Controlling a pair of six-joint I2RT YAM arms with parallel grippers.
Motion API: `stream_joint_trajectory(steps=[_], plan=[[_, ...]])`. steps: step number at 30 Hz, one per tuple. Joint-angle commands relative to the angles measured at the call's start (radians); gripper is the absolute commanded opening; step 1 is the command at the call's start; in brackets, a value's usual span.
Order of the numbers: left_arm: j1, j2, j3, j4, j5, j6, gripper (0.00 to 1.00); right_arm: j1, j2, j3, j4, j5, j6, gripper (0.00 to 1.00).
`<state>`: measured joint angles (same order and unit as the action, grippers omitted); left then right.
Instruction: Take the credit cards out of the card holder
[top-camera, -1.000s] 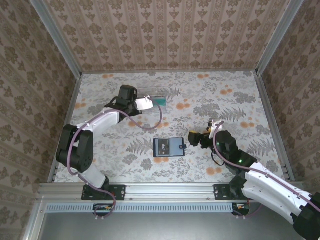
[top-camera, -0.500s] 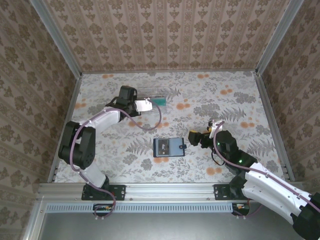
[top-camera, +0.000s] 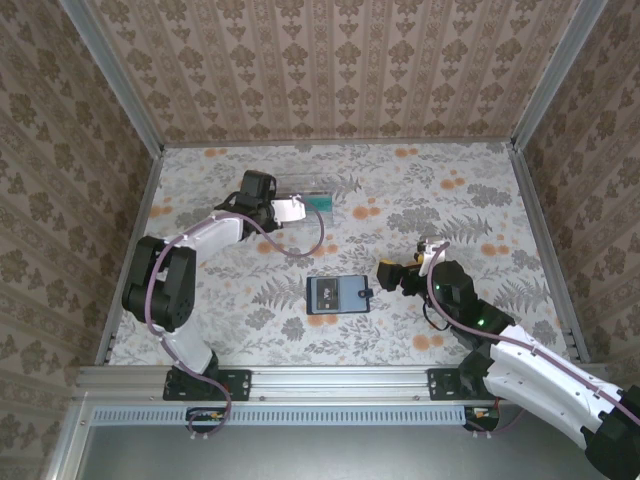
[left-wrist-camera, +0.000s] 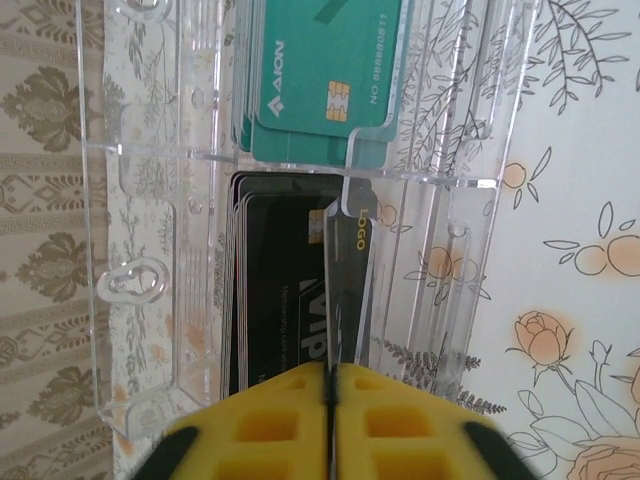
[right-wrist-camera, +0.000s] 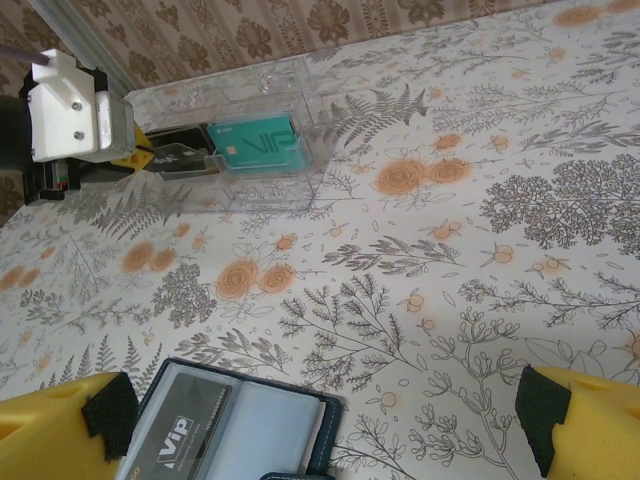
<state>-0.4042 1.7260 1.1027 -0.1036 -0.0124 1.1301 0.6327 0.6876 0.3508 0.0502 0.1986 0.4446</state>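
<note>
While left pincer (left-wrist-camera: 328, 375) clamps a black card (left-wrist-camera: 352, 260) in the clear box (left-wrist-camera: 150, 200), right pincer (right-wrist-camera: 320, 415) wide apart, by card holder (right-wrist-camera: 250, 425).

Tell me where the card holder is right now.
In the top view the card holder lies open mid-table, just left of the right tool, nearer the arm bases than the clear box.

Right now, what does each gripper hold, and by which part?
Left gripper pinches a black card by its near edge. Right gripper is open, holding nothing.
</note>
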Motion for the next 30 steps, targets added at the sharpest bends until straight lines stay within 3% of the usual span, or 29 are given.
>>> stream_joint_trajectory(steps=[1,6,10,25,30], plan=[[0.007,0.030,0.040,0.018,-0.027,-0.001,0.25,-0.007,0.001,-0.015,0.023,-0.013,0.005,1.00],[0.009,0.042,0.057,0.040,-0.056,-0.006,0.27,-0.008,0.001,-0.015,0.023,-0.015,0.007,1.00],[0.010,0.052,0.064,0.049,-0.069,-0.004,0.14,-0.010,0.004,-0.016,0.023,-0.018,0.007,1.00],[0.014,0.026,0.076,-0.118,0.042,-0.069,0.16,-0.014,-0.005,-0.015,0.017,-0.022,0.008,1.00],[0.014,0.005,0.051,-0.119,0.045,-0.073,0.01,-0.015,-0.005,-0.013,0.017,-0.024,0.009,1.00]])
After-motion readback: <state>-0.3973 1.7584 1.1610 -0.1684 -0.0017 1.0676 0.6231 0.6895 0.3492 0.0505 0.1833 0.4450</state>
